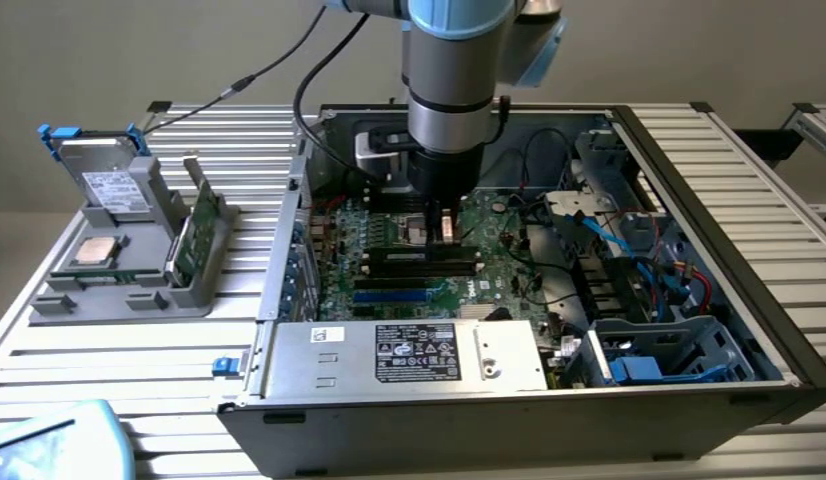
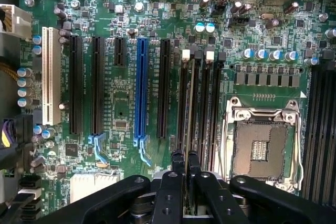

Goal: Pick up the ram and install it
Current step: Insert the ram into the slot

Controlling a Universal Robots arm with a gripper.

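nearly shut, tool (image 2: 185, 158) pinching the ram (image 2: 190, 103) edge-on, low over the black motherboard slots (image 2: 164, 87)

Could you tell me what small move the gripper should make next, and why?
Probably ease straight down with the grip closed. The gripper appears shut on the ram, held edge-on along the black memory slots beside the empty processor socket. It looks lined up, but I cannot tell whether it is seated, so a short vertical press seems right.

Ram (image 2: 191, 103) thin, edge-on, gripped by pincer (image 2: 185, 157), aligned along black memory slot (image 2: 181, 103).
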